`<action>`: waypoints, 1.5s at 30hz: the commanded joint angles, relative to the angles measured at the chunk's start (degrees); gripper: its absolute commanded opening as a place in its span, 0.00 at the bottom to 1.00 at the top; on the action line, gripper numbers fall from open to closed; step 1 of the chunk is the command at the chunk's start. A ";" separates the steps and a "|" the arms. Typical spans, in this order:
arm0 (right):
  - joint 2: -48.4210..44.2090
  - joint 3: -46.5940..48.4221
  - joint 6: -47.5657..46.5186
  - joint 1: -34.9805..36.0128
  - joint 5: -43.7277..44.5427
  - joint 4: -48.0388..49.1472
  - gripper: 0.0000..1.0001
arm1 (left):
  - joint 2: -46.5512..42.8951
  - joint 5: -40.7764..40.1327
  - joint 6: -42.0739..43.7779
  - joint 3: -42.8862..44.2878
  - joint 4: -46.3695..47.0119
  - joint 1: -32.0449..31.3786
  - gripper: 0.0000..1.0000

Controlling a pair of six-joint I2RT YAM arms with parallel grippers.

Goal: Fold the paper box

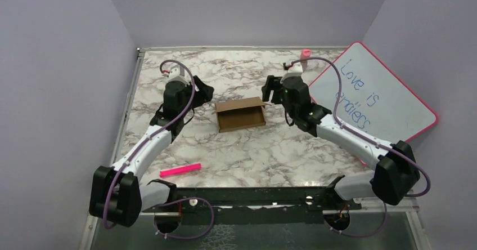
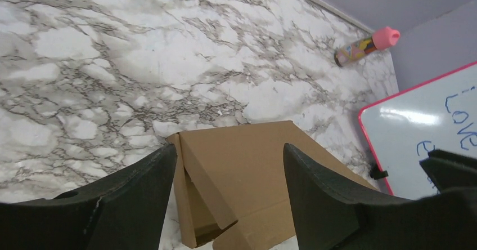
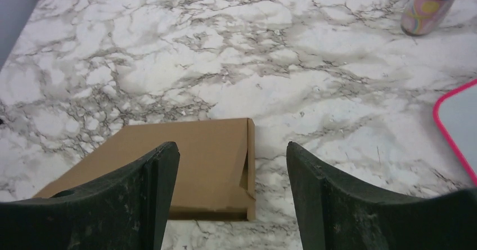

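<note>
A: Now, around the paper box [image 1: 241, 115]?
B: Marbled table [image 1: 242, 148] beneath; pink-framed whiteboard [image 1: 388, 101] to its right; pink-capped bottle [image 1: 305, 54] beyond.
A: Tooling?
B: Left gripper [image 1: 203, 90], right gripper [image 1: 270, 89] flank the brown cardboard, jaws apart, empty.

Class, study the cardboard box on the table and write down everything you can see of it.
The box is plain brown, unprinted cardboard, folded into a low rectangle. It lies flat on the marble table, midway between the arms. At its left end a flap sits loose, leaving a dark gap. The left fingers and right fingers are open and appear clear of it.
</note>
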 commanded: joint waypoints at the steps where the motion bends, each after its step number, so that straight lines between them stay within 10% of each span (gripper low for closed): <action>1: 7.15 6.75 1.10 -3.21 -11.29 -8.43 0.74 | 6.80 9.32 3.59 4.13 -3.10 -0.99 0.70; 45: 18.30 -13.51 4.86 -4.30 -20.30 6.85 0.50 | 18.62 1.40 4.35 -12.98 5.10 -12.23 0.49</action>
